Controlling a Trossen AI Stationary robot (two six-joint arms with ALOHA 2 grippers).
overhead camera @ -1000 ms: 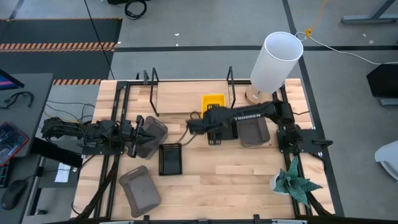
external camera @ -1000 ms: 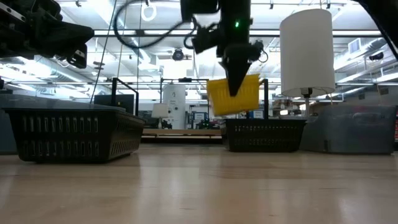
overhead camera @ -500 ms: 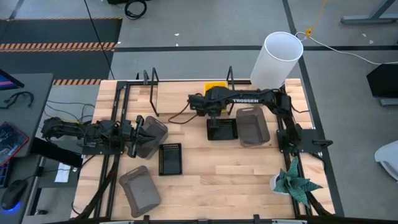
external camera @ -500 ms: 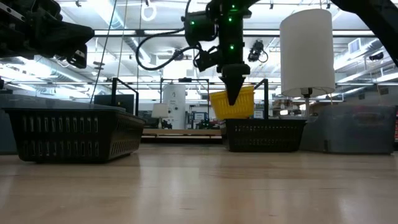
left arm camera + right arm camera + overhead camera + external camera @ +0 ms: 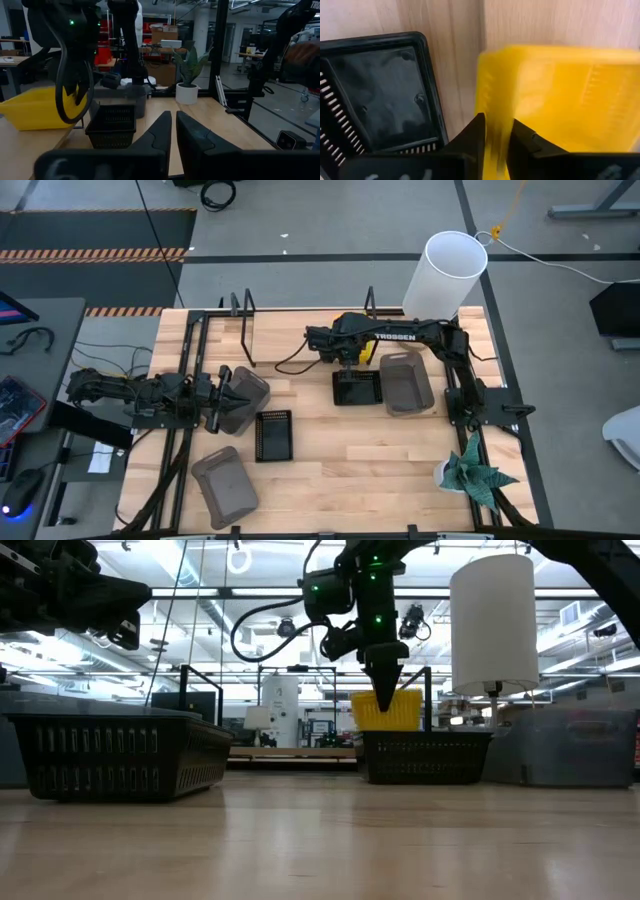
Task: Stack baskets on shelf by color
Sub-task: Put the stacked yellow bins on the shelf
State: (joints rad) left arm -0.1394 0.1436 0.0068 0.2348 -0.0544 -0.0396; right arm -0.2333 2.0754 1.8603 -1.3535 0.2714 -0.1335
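**Yellow basket in my right fingers, at the shelf**

A wide pale wooden surface (image 5: 330, 470) sits in a workshop hall, with a white cylinder lamp (image 5: 443, 275) at the far right corner and a small potted plant (image 5: 470, 470) at the near right.

My right gripper (image 5: 343, 350) is out over the far middle of the surface, its fingers (image 5: 476, 134) pinched narrow on the rim wall of a yellow basket (image 5: 385, 710). In the low view the basket hangs about level, just above and behind a black basket (image 5: 427, 756), between the shelf's black end loops (image 5: 246, 320). I cannot tell whether it touches the shelf board yet.

The yellow basket looks like thin moulded plastic: light, fairly stiff, likely a bit slick, so a one-wall pinch lets it swing. Gripping mid-wall on the long rim would keep it level, I judge. It is bright, rectangular, open-topped and shallow.

A gray basket (image 5: 407, 382) sits just right of the black one. My left gripper (image 5: 222, 398) waits at the left side over another gray basket (image 5: 240, 395), fingers (image 5: 159, 132) nearly together and holding nothing. A second black basket (image 5: 274, 435) and a third gray basket (image 5: 225, 485) lie nearer the front.
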